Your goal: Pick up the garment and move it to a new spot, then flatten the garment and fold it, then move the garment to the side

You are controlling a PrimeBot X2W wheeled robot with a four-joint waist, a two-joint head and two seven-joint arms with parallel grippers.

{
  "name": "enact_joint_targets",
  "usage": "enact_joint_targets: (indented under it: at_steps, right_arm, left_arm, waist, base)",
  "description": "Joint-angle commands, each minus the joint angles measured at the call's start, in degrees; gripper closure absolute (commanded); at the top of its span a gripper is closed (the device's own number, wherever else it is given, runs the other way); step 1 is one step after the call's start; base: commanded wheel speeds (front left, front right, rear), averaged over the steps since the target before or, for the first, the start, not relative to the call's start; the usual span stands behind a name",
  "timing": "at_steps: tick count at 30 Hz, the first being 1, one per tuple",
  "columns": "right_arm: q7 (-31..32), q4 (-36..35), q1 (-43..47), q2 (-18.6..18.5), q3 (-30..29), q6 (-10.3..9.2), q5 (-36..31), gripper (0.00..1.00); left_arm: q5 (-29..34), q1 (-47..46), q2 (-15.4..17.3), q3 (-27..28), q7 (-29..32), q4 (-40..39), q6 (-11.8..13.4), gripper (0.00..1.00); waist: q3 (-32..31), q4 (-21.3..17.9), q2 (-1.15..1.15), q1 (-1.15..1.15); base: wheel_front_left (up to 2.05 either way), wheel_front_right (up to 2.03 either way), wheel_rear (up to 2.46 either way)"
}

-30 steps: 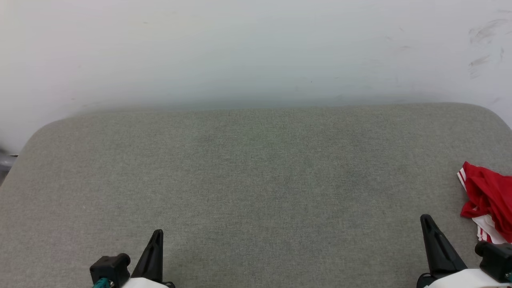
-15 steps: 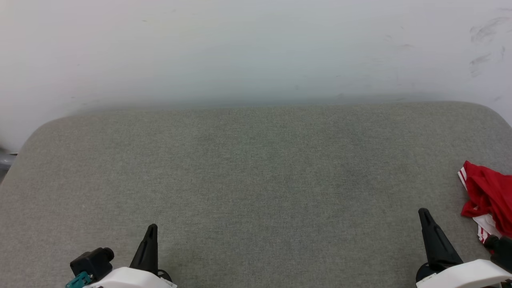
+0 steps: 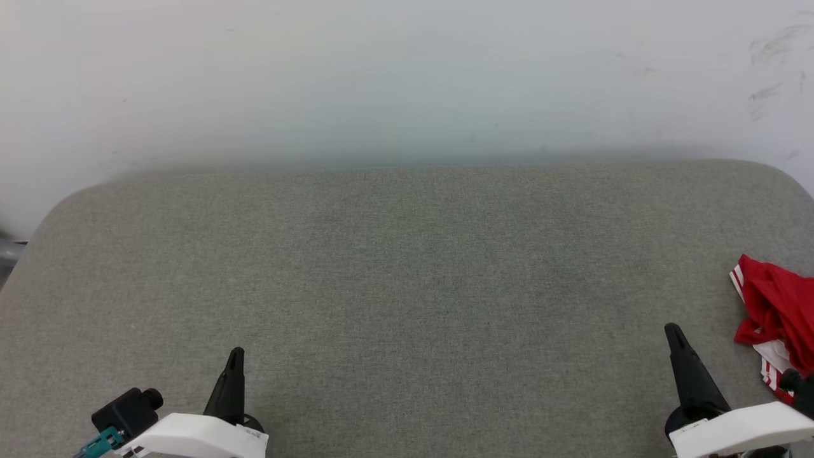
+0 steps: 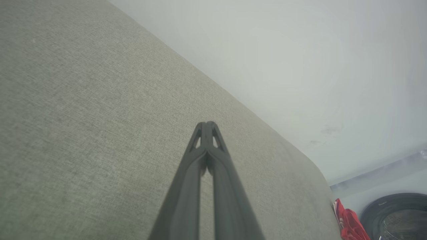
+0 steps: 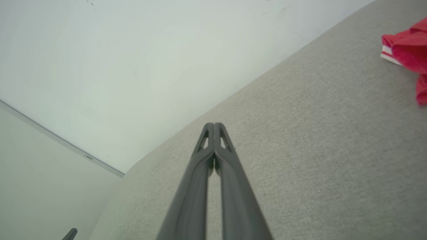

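Observation:
The garment [image 3: 777, 305], a bright red jersey with white red-striped trim, lies crumpled at the far right edge of the grey cushioned surface [image 3: 407, 286]; part of it runs out of the head view. It appears again as the garment [image 4: 350, 225] at the lower right of the left wrist view and as the garment [image 5: 408, 50] at the upper right of the right wrist view. My right gripper [image 3: 673, 332] sits at the lower right, left of the garment and apart from it, shut and empty. My left gripper [image 3: 235, 353] sits at the lower left, shut with nothing in it.
A pale wall [image 3: 407, 76] rises behind the surface. A dark round drum-like object [image 4: 397, 216] stands beyond the surface's right end in the left wrist view. The surface's corners are rounded.
Both arms have moved a little: the left gripper slid up-left, the right gripper shifted slightly up. The garment has stayed in place.

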Motion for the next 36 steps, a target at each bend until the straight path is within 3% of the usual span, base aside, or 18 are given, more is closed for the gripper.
enact_joint_targets:
  at_steps: [1,36]
  right_arm:
    - [0.07,-0.24,-2.02,-0.51,0.00,0.00,2.11,1.00]
    - [1.80,5.67,-6.41,-0.64,-0.36,-0.01,25.14,1.00]
  left_arm:
    - [-1.85,-1.65,0.04,0.46,0.50,-0.51,-0.53,1.00]
    - [-23.74,-4.50,-1.00,3.70,6.25,0.49,-1.71,1.00]
  waist:
    - [0.03,0.02,0.00,0.00]
    - [0.74,0.33,0.00,0.00]
  base:
    - [0.00,0.00,0.00]
    - [0.00,0.00,0.00]
